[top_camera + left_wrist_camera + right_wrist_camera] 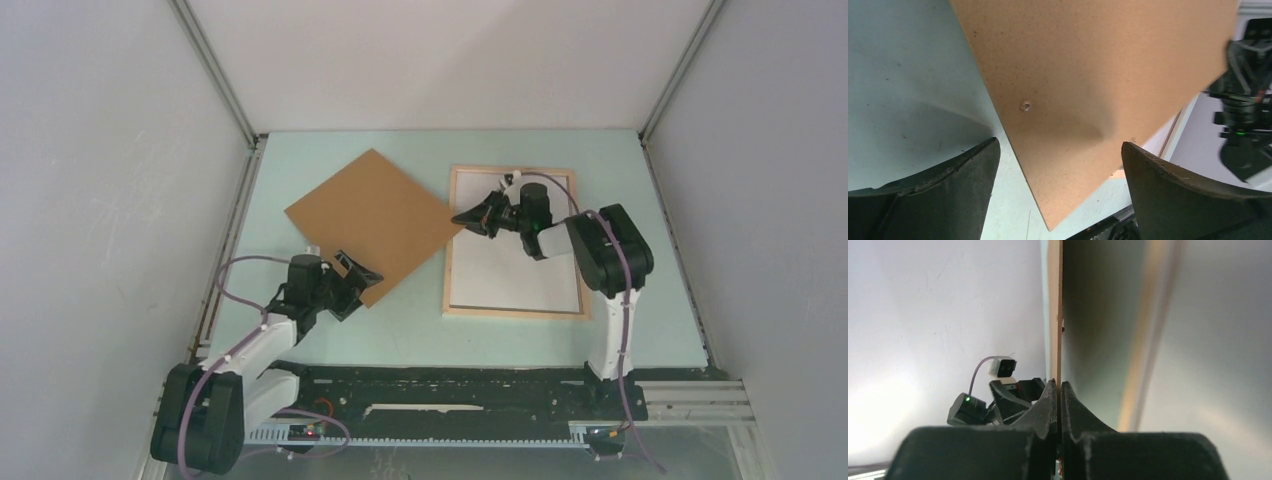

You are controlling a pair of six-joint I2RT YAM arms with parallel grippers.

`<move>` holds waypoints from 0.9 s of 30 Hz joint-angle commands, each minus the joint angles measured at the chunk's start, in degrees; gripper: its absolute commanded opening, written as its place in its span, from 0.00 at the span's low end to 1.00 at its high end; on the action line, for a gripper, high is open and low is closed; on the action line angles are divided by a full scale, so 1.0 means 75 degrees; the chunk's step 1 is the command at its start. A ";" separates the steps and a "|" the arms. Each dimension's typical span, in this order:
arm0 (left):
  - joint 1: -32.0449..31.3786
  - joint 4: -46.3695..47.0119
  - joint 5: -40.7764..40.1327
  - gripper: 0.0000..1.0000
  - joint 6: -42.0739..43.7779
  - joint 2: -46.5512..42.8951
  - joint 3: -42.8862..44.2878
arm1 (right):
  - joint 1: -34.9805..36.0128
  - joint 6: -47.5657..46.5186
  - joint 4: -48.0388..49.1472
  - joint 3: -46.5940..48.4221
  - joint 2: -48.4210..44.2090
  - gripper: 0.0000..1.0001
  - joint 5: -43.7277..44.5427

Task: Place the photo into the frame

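Observation:
The frame (450, 240), thin light wood, lies flat right of centre. A white sheet (515, 275) fills it, apparently the photo with its plain side up; no print shows. A brown backing board (370, 220) sits skewed to the frame's left, its right corner over the frame's left rail. My right gripper (462, 217) is shut on that corner. In the right wrist view the board (1059, 330) shows edge-on between the closed jaws of the right gripper (1059, 386). My left gripper (352, 283) stands open at the board's near corner (1063, 200), its fingers (973, 170) either side without touching.
Grey enclosure walls (120, 200) close in the pale green table (640, 300) on left, right and back. A black rail (450, 385) with the arm bases runs along the near edge. The right arm (1243, 115) shows at the far right of the left wrist view.

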 commanded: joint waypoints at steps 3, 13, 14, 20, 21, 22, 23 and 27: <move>-0.0044 -0.0716 0.0100 1.00 0.1137 -0.0849 0.0387 | 0.0047 -0.2088 -0.2717 0.0445 -0.2703 0.00 0.0079; -0.0041 -0.2026 -0.0403 1.00 0.1947 -0.2182 0.0958 | -0.1149 -0.3839 -0.7142 0.1549 -0.6079 0.00 -0.0262; -0.0041 -0.2108 -0.0411 1.00 0.1995 -0.2281 0.0986 | -0.1298 -0.4084 -0.7572 0.1727 -0.6329 0.00 -0.0247; -0.0041 -0.2557 -0.0360 1.00 0.2303 -0.2649 0.1162 | -0.2582 -0.5331 -1.0194 0.3218 -0.7391 0.00 -0.0080; -0.0041 -0.2595 -0.0342 1.00 0.2351 -0.2685 0.1186 | -0.2722 -0.5664 -1.0738 0.3540 -0.7450 0.00 0.0023; -0.0041 -0.2621 -0.0312 1.00 0.2376 -0.2732 0.1210 | -0.2791 -0.6062 -1.1399 0.3887 -0.7498 0.00 0.0258; -0.0044 -0.2634 -0.0291 1.00 0.2401 -0.2764 0.1229 | -0.2795 -0.6472 -1.1968 0.4214 -0.7547 0.00 0.0666; -0.0041 -0.2646 -0.0182 1.00 0.2467 -0.2856 0.1309 | -0.2796 -0.7361 -1.3170 0.4887 -0.7974 0.00 0.2019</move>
